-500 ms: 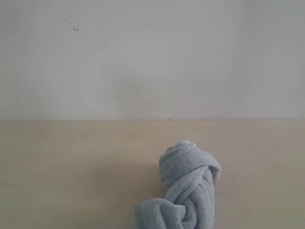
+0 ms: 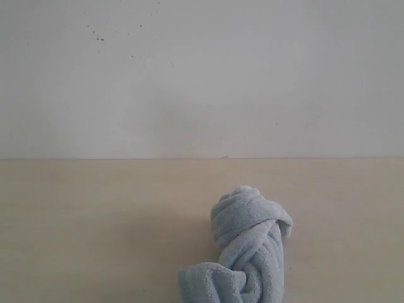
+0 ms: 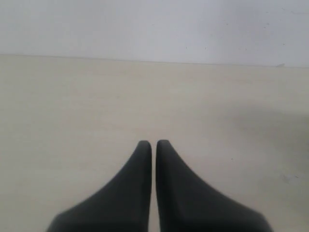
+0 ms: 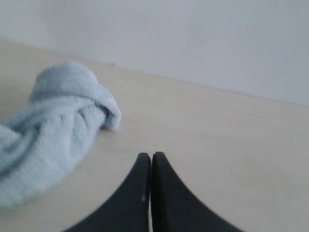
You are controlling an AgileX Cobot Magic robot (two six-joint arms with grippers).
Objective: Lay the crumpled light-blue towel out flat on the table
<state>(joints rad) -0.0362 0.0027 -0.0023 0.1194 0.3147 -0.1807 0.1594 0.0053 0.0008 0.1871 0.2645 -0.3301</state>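
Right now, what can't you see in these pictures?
- Twisted pale blue fluffy towel: bottom end cut off by the exterior view's lower edge; corners buried in its folds.
- Black left hand and black right hand: outside the exterior view.
- Left wrist view: towel out of frame.

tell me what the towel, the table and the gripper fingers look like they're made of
The towel: soft terry-like cloth, pale blue, matt; its surface is fuzzy and it lies in thick twisted folds.
The table: smooth light beige top, perhaps wood laminate; faint streaks, low sheen.
The left gripper and right gripper: black, matt, probably plastic or rubber; too blurred to say which.
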